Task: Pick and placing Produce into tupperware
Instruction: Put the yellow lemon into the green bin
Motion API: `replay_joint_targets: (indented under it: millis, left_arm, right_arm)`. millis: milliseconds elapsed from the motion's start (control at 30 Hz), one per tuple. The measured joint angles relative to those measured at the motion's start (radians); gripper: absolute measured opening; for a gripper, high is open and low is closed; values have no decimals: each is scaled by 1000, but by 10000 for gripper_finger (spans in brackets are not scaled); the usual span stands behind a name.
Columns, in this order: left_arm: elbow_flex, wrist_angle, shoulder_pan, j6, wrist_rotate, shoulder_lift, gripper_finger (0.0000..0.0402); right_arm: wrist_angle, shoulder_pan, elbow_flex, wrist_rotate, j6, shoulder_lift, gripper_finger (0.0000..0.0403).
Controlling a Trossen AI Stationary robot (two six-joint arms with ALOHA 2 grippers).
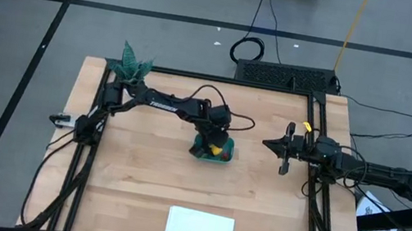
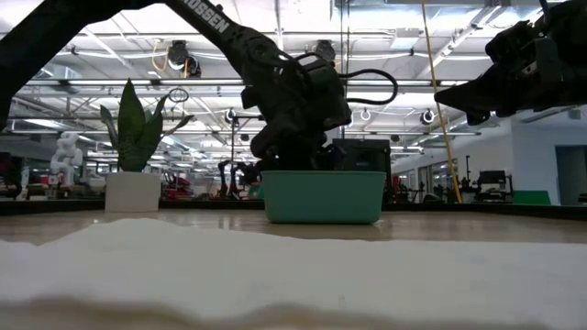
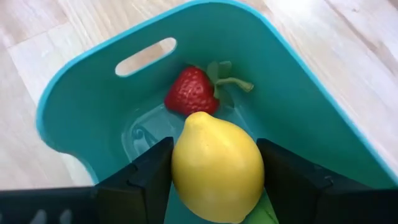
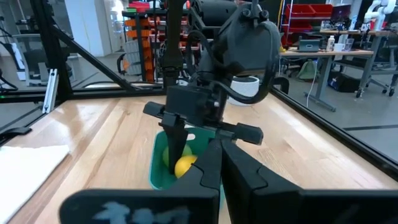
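The teal tupperware [image 1: 202,153] [image 2: 323,197] stands near the table's middle. My left gripper [image 3: 214,149] [image 1: 217,138] points down into it, shut on the yellow lemon-like piece [image 3: 217,168] [image 4: 184,166]. A red strawberry-like piece [image 3: 191,92] lies on the tub's floor by the slotted end wall [image 3: 81,93]. A sliver of lime green [image 3: 268,215] shows under the lemon. My right gripper [image 1: 269,145] [image 4: 219,149] hovers shut to the tub's right, well above the table, touching nothing. My left gripper pinches the lemon [image 3: 217,168] across its middle between its two fingers [image 3: 149,177], one on each side. The fingers come from above, pointing down into the tub. The lemon's pointed end [image 3: 194,117] faces the strawberry. Whether the lemon touches the tub's floor I cannot tell.
A white rectangular sheet [image 1: 200,228] lies near the table's near edge and fills the low view's foreground [image 2: 275,266]. A potted plant [image 1: 133,64] [image 2: 133,137] stands at the far left corner. Black frame rails [image 1: 307,181] run along the table's left and right sides.
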Motion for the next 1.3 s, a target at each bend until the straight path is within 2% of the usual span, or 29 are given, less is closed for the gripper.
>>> replay_joint_targets:
  millis: [233,900,1300]
  left_arm:
    - [-14,-6,-3,83,-1,0,214]
    - [-14,-6,-4,30,4,0,215]
    - [-14,-5,-4,23,31,0,259]
  right_arm:
    - [-1,0,0,0,0,0,0]
    - [-3,0,0,0,4,0,0]
    - [-3,0,0,0,4,1,0]
